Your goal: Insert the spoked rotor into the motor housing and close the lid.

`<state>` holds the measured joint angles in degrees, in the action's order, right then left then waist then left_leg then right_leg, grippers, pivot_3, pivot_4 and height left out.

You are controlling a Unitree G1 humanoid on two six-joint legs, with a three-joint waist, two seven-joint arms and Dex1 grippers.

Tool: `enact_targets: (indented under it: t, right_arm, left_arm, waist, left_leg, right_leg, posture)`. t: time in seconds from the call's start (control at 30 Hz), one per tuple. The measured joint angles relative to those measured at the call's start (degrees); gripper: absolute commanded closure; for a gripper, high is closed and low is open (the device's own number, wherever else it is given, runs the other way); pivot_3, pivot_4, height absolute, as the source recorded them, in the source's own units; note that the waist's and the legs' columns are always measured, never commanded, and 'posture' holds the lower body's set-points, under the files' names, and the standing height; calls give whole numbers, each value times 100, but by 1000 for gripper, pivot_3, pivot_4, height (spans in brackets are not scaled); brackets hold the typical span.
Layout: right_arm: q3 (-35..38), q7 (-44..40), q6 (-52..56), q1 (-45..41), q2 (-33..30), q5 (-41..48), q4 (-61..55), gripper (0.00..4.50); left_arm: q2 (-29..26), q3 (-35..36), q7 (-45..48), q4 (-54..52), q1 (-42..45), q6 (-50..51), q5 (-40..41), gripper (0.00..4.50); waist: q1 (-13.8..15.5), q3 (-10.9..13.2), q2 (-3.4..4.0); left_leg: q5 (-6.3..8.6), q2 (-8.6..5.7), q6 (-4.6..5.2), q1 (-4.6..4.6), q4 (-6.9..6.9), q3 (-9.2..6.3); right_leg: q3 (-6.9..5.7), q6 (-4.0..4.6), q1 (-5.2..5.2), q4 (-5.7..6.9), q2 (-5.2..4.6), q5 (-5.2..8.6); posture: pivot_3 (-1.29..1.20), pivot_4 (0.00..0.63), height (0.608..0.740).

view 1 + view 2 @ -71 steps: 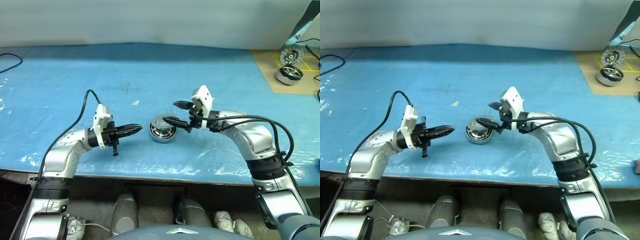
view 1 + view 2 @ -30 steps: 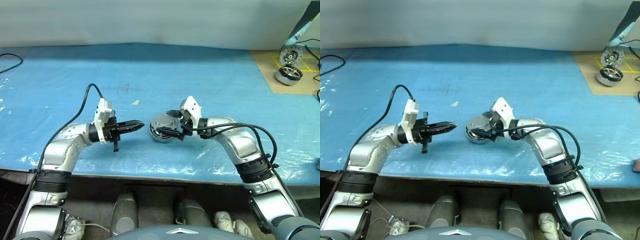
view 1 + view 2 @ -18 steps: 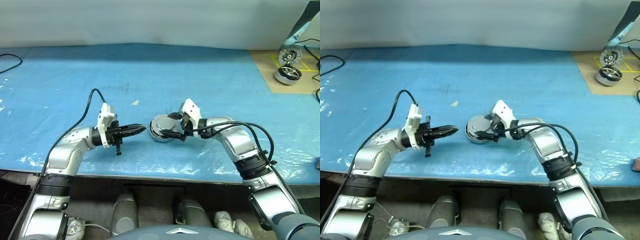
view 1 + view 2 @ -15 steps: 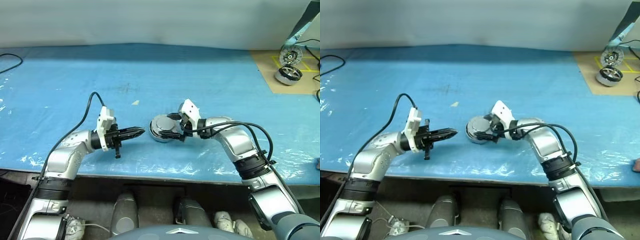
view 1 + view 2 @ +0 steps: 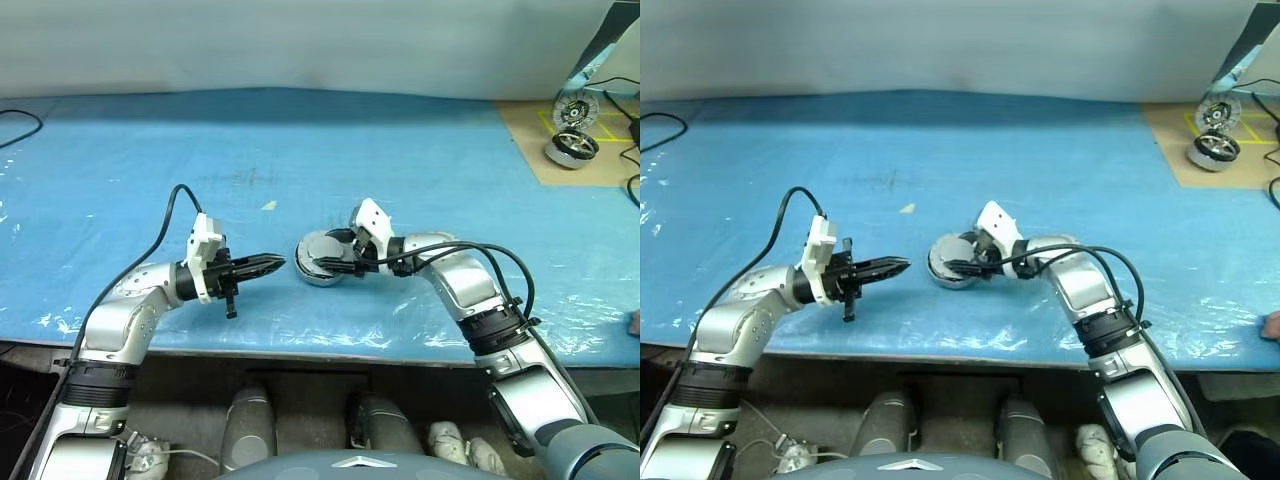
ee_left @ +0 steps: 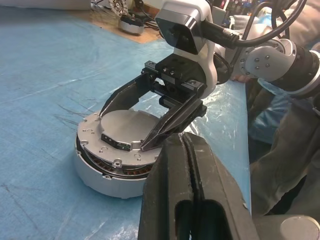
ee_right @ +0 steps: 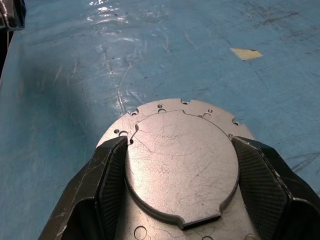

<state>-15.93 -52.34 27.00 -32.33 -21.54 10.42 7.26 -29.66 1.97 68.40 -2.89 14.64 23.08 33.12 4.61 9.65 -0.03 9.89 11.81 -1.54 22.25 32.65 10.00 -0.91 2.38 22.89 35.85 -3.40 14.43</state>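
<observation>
Blue table cover [image 5: 420,130]: work surface, plastic-wrapped, carrying everything listed.

Left gripper [image 5: 272,264]: jaws pressed fully together, holding nothing. Hovers level just left of the housing, apart from it and pointing at it; judged to be on standby to steady the housing if it slides.

Housing [image 6: 107,177]: silver cup at centre near the front edge, copper windings showing in the gap under the lid. Upright on the cover.

Lid [image 7: 180,160]: lies flat on top of the housing, nearly seated. The rotor cannot be seen; presumably already inside beneath the lid.

Right gripper [image 6: 131,125]: jaws spread, one finger on each side of the lid's raised centre disc, at or very near the lid's face. Judged to straddle the disc so as to press or centre the lid for closing; whether it clamps cannot be told.

Spare motor parts [image 5: 567,140]: far right, on a brown board, well apart; not in use.
</observation>
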Motion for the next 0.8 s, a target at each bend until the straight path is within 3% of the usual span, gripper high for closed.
enact_targets:
  t: [0.3, 0.8]
  right_arm:
    - [-3, 323, -15, 11, 257, -83, 44, 1552]
    - [-74, 587, -392, -76, 637, -360, 569, 1552]
  left_arm:
    - [35, -121, 190, 439, 571, -34, -60, 4500]
    - [118, -61, -94, 238, 30, -84, -59, 4500]
  waist:
    - [-60, 0, 0]
    - [-91, -3, -3]
  left_leg:
    - [0, -1, 0, -5, 2, 2]
    - [1, 2, -1, -55, -9, 8]
  right_leg:
    - [10, 0, -3, 0, -1, -1]
    - [22, 1, -38, -2, 0, 0]
  posture:
    - [0, 150, 740]
    - [0, 150, 740]
